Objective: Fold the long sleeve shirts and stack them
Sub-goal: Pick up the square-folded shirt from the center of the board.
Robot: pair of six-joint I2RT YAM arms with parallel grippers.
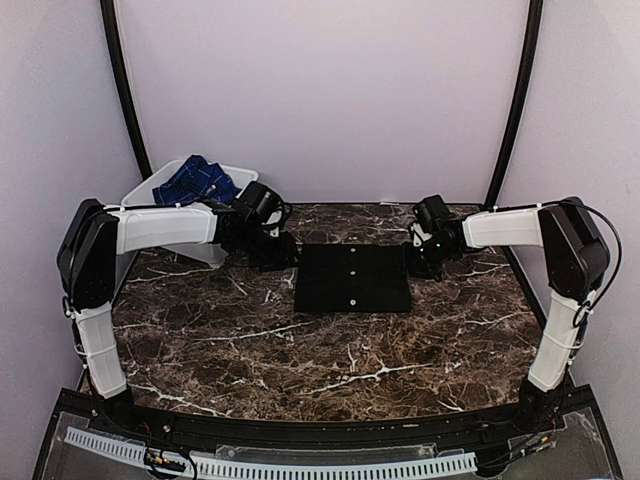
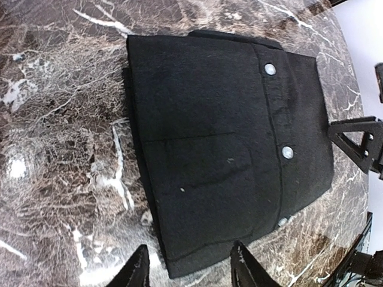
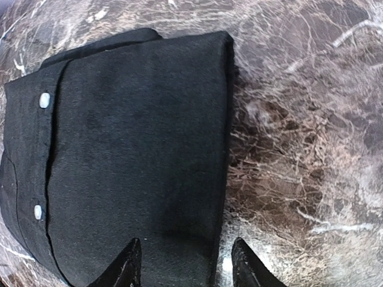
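Observation:
The black button-up shirt [image 1: 352, 278] lies folded into a flat rectangle on the marble table, small white buttons down its middle. It fills the left wrist view [image 2: 221, 143] and the right wrist view [image 3: 125, 161]. The dark blue checked shirt [image 1: 196, 183] lies crumpled in the white tub at back left. My left gripper [image 1: 272, 252] is open and empty at the folded shirt's left edge [image 2: 191, 266]. My right gripper [image 1: 420, 258] is open and empty at its right edge [image 3: 185, 263], straddling the fold.
The white plastic tub [image 1: 236, 174] stands at the back left corner behind the left arm. The brown marble table [image 1: 300, 350] extends in front of the folded shirt. Grey walls and black poles enclose the back.

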